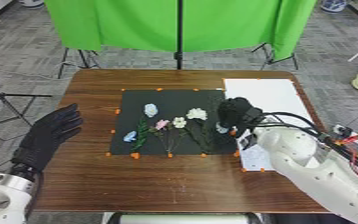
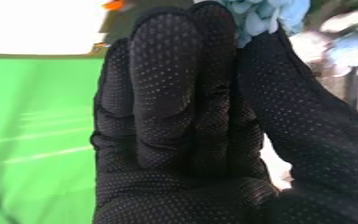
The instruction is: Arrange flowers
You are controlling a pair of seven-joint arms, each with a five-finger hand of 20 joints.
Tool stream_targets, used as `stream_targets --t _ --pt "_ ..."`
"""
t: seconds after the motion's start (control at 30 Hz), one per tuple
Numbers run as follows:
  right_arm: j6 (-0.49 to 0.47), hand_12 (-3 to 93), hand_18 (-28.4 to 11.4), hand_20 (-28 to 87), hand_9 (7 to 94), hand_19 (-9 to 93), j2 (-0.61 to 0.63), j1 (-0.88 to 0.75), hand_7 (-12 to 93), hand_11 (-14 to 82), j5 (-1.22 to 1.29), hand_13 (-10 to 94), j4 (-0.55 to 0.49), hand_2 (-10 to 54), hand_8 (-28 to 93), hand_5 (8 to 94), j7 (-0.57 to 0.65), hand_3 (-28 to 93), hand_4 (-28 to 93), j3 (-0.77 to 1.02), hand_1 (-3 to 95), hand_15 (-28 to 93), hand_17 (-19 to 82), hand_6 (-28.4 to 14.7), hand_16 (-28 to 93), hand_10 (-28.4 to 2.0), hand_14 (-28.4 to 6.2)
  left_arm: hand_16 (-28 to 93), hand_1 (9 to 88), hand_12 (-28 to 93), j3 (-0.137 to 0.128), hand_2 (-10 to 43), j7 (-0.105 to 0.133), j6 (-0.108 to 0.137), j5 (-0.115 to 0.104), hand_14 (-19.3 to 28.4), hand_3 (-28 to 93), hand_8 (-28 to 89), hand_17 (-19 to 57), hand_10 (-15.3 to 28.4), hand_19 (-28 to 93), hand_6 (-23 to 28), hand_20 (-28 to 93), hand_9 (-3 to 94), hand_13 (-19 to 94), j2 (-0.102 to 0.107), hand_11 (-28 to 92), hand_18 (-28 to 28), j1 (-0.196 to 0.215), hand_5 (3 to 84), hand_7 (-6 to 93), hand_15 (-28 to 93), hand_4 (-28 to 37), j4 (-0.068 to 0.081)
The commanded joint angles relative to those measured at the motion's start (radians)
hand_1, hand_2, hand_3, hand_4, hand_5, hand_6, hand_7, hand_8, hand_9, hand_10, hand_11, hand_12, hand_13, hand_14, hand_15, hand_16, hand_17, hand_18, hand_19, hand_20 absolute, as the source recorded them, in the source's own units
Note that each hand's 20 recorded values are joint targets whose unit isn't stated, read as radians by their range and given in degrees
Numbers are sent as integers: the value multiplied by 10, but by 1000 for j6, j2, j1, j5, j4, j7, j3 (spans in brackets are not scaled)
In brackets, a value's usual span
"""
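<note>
In the head view my right hand (image 1: pixel 236 111) is at the right edge of the black mat (image 1: pixel 144 149), with a light blue flower (image 1: pixel 222 128) beside it. My right hand (image 2: pixel 180 115) has straight fingers in the right wrist view, and blue petals (image 2: pixel 269 15) show by the thumb tip; whether they touch is unclear. On the mat lie a pale blue flower (image 1: pixel 151 110), a blue one (image 1: pixel 130 136) by green leaves, a pink one (image 1: pixel 162 124) and white ones (image 1: pixel 197 114). My left hand (image 1: pixel 53 131) is open beyond the mat's left side.
A white sheet (image 1: pixel 264 92) lies on the right part of the wooden table (image 1: pixel 95 175), partly under my right arm. Orange markers edge the mat. A green curtain (image 1: pixel 229 25) and its stands are past the far edge.
</note>
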Motion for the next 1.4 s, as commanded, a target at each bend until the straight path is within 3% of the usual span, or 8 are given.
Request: stream_targets --t 0.03,0.7,0.9,1.07,1.13,1.23,1.33,1.4 --pt "-34 449 -135 326 919 735 -22 13 384 193 -26 878 -14 -95 -97 774 -17 819 -283 -3 497 447 339 30 315 -16 0 -40 257 136 -3 9 -24 -18 8 124 709 -105 -78 122 553 65 -43 255 168 -12 231 190 8 332 175 423 -283 3" --pt "-2 226 -159 347 760 708 -44 -201 279 334 129 763 -102 -74 -184 639 -28 854 -283 275 239 482 273 21 247 -82 -33 -35 255 139 -8 9 -25 -27 18 125 706 -105 -84 121 537 62 -21 255 170 -32 227 190 16 329 175 417 -283 -5" --pt "-73 206 -193 277 560 550 -164 -439 258 327 791 516 -154 -11 -184 507 -163 887 -282 651 208 463 162 -10 178 -105 -68 -34 255 139 30 8 11 19 15 125 707 -105 -88 117 531 58 -17 251 171 -67 221 192 6 319 173 414 -283 -6" --pt "30 183 -194 260 503 545 -204 -608 206 263 1139 412 -228 21 -158 474 -273 918 -278 793 192 414 152 -31 139 -135 -103 -49 262 130 80 6 85 54 -16 129 707 -106 -73 119 489 53 -26 241 174 -94 191 124 3 302 165 352 -283 -7" --pt "-42 183 -195 243 507 530 -237 -674 187 240 1262 409 -259 40 -147 485 -252 925 -269 874 175 392 159 -40 138 -141 -109 -51 265 127 105 6 116 79 -32 123 708 -106 -75 121 479 54 -29 238 170 -104 184 101 3 301 164 334 -283 -11" --pt "-144 174 -206 192 449 451 -294 -757 140 158 1326 345 -296 74 -119 439 -186 931 -242 977 144 269 155 -48 154 -144 -125 -53 272 130 108 7 106 79 -28 104 710 -105 -72 115 447 52 -32 205 129 -131 179 62 9 268 164 311 -283 -23" --pt "-184 172 -223 169 378 395 -356 -825 111 93 1241 290 -333 86 -105 373 -137 931 -234 1044 124 125 113 -37 206 -132 -131 -29 271 146 130 8 130 118 -20 97 708 -106 -98 101 442 40 -18 187 109 -150 160 108 -1 240 172 271 -283 -21" --pt "-226 176 -228 164 352 380 -407 -858 99 68 1217 265 -351 66 -97 349 -110 912 -246 1086 121 74 82 -30 236 -123 -134 5 267 168 134 8 123 111 -18 93 706 -110 -132 91 432 26 4 186 110 -160 137 157 -12 223 182 250 -283 -16"
